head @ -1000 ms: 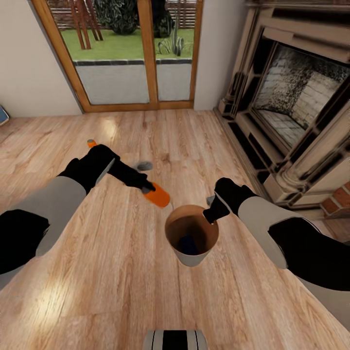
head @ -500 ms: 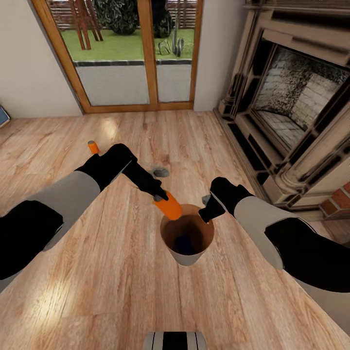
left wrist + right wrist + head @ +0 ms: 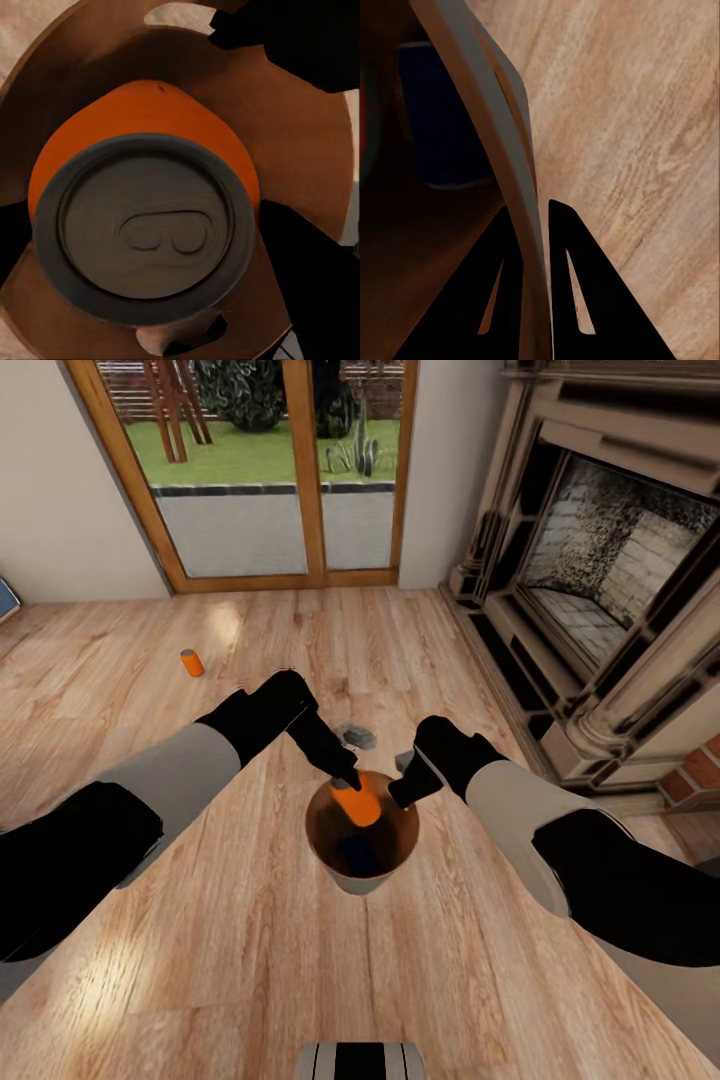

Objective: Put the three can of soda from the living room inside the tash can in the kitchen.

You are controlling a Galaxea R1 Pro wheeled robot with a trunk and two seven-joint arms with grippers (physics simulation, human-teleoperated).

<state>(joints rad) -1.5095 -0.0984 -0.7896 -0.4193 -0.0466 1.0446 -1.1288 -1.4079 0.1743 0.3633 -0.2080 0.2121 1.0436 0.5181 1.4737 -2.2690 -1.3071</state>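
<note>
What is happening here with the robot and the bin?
The left claw holds an orange can over the mouth of the trash can, which the right claw grips by its rim. A dark blue can already lies inside. Another orange can stands on the wood floor near the glass doors.

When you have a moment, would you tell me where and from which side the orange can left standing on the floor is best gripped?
Grip the orange can on the floor across its round side wall, about mid-height, coming from above or from the robot's side. It stands upright and alone on the wood floor, so nothing blocks either approach. The tapered top rim would probably hold less securely.
</note>
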